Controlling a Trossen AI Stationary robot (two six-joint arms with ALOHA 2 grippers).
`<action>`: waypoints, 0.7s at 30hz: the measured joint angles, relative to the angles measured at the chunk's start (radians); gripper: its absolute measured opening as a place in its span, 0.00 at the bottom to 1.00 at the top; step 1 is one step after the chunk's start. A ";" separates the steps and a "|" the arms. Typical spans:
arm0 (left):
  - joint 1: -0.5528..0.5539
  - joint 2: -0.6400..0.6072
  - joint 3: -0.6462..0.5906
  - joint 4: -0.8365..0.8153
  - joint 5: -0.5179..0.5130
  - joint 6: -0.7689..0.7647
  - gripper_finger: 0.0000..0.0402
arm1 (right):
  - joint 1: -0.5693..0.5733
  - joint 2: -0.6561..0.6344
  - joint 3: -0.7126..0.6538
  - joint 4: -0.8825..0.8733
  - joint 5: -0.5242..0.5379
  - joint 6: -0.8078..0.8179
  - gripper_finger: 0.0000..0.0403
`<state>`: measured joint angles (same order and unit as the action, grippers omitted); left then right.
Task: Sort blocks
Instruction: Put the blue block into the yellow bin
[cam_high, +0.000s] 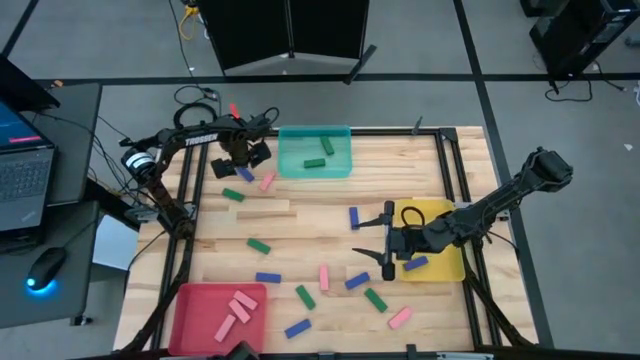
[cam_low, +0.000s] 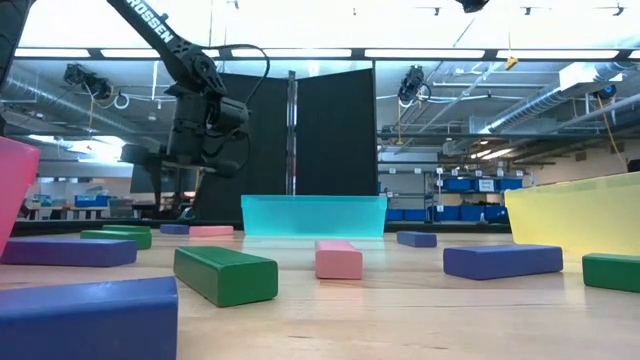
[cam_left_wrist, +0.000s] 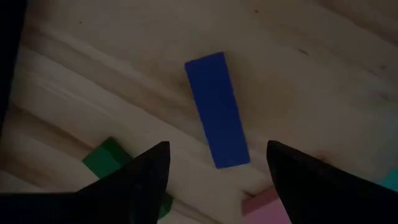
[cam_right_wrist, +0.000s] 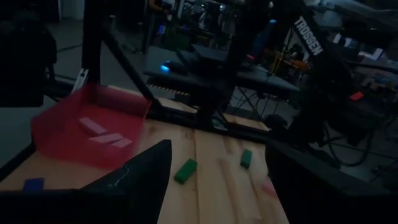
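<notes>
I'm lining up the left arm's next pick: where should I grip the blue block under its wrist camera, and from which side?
Grip the blue block at mid-length, across its narrow width, coming straight down from above. It lies flat on the bare table, its long sides free; the green block and pink block sit near one end only. The left gripper is open, straddling that end, so probably shift toward the middle.
</notes>
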<state>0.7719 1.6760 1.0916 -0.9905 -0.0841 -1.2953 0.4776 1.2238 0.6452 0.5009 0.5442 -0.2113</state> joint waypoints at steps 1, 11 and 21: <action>0.000 0.000 0.000 0.010 0.001 -0.009 0.68 | 0.000 -0.016 -0.010 0.000 0.000 -0.001 0.67; 0.000 0.000 0.000 0.031 0.018 -0.056 0.68 | -0.011 -0.196 -0.123 0.022 0.001 -0.004 0.67; 0.000 0.000 -0.148 0.179 0.090 -0.073 0.68 | -0.025 -0.331 -0.209 0.028 0.031 -0.029 0.67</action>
<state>0.7719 1.6764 0.9440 -0.8113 0.0057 -1.3687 0.4528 0.8928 0.4359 0.5289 0.5756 -0.2404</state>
